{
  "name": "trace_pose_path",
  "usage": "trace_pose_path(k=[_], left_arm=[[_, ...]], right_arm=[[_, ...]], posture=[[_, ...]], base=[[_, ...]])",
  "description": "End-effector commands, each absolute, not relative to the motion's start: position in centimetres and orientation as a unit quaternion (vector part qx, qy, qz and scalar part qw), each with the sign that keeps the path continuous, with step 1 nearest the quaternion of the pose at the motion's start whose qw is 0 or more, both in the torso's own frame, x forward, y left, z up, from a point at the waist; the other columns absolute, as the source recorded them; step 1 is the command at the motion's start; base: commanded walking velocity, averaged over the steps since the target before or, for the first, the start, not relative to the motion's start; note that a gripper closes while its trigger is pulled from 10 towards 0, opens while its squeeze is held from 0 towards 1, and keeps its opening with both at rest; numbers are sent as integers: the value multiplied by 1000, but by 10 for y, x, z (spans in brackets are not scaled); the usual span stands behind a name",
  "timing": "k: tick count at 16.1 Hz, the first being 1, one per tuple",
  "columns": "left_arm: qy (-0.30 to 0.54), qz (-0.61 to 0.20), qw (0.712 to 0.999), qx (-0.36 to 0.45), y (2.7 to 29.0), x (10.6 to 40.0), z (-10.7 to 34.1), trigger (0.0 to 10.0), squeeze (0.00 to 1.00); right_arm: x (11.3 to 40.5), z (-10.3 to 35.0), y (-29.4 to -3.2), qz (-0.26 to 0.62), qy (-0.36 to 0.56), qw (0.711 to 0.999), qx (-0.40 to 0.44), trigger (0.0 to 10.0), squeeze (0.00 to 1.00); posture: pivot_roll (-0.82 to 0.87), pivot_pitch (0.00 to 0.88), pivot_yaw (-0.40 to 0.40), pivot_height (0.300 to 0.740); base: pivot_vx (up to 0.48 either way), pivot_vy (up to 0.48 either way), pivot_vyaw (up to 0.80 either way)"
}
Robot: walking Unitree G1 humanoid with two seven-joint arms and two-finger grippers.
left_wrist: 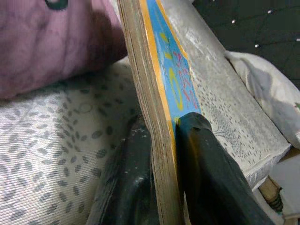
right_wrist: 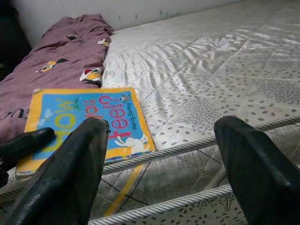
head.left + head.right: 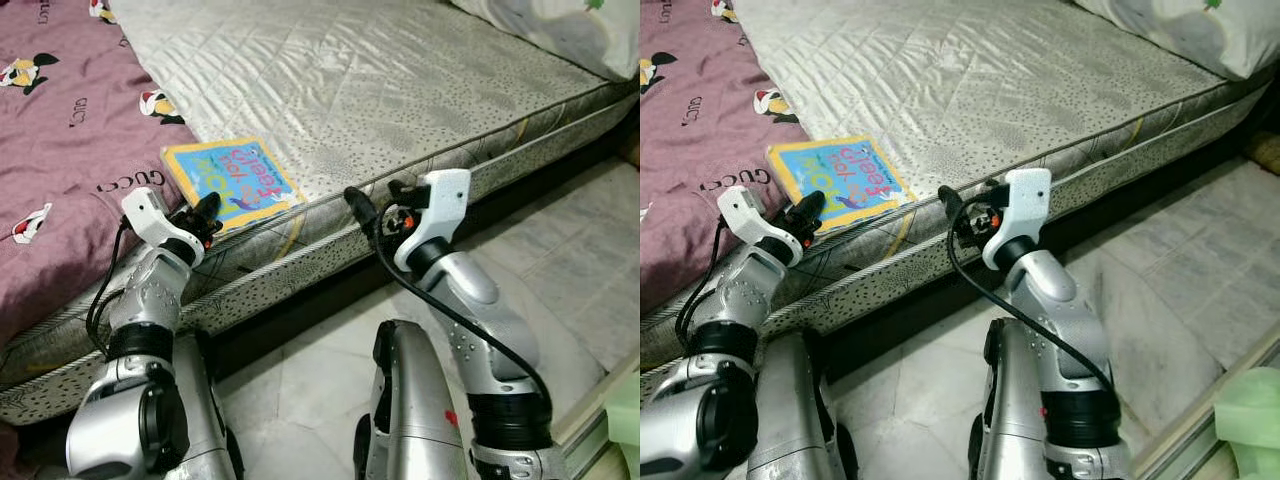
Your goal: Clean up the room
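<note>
A blue and yellow children's board book (image 3: pixel 232 182) is held tilted at the near edge of the bare mattress (image 3: pixel 400 90). My left gripper (image 3: pixel 207 215) is at the book's near corner and shut on it. In the left wrist view its black fingers (image 1: pixel 201 154) clamp the book's thick page edge (image 1: pixel 152 117) from both sides. My right gripper (image 3: pixel 375 205) is held open in front of the mattress edge, to the right of the book, with nothing between its fingers (image 2: pixel 70 173). The right wrist view looks across the book (image 2: pixel 82 124) and the mattress.
A mauve printed blanket (image 3: pixel 60 130) is bunched on the left part of the bed, touching the book's far side. A pale pillow (image 3: pixel 570 30) sits at the far right corner. Tiled floor (image 3: pixel 560 280) runs along the bed. A green thing (image 3: pixel 1250 415) shows at the lower right.
</note>
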State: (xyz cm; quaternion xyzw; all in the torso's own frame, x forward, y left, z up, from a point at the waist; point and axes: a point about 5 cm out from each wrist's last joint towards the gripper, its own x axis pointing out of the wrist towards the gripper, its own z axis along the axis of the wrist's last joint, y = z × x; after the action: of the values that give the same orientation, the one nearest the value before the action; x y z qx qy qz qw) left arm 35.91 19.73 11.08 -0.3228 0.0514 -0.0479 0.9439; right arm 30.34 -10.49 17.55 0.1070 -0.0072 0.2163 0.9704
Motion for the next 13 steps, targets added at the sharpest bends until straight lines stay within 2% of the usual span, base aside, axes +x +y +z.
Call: trace_pose_path(k=[1,5,8,11,13], left_arm=[[40,-33,951,-305,202,357,114,0,0],[-16,-18,962,-272,206,354,134,0,0],[-85,-28,974,-210,200,334,157,0,0],[-117,-20,978,-173,198,319,169,0,0],[-139,-23,984,-112,187,309,176,0,0]], right_arm=[[304,175,-102,218,-10,970,105,10000,0],[307,171,-99,212,-16,972,102,10000,0],[312,169,-102,192,-27,976,104,10000,0],[315,175,-102,171,-60,977,108,10000,0],[321,178,-106,147,-75,980,110,10000,0]], posture=[[-43,0,-45,443],[-32,0,-30,443],[-15,0,-16,443],[7,0,-10,443],[14,0,-14,443]], base=[[0,0,0],[0,0,0],[0,0,0],[0,0,0],[0,0,0]])
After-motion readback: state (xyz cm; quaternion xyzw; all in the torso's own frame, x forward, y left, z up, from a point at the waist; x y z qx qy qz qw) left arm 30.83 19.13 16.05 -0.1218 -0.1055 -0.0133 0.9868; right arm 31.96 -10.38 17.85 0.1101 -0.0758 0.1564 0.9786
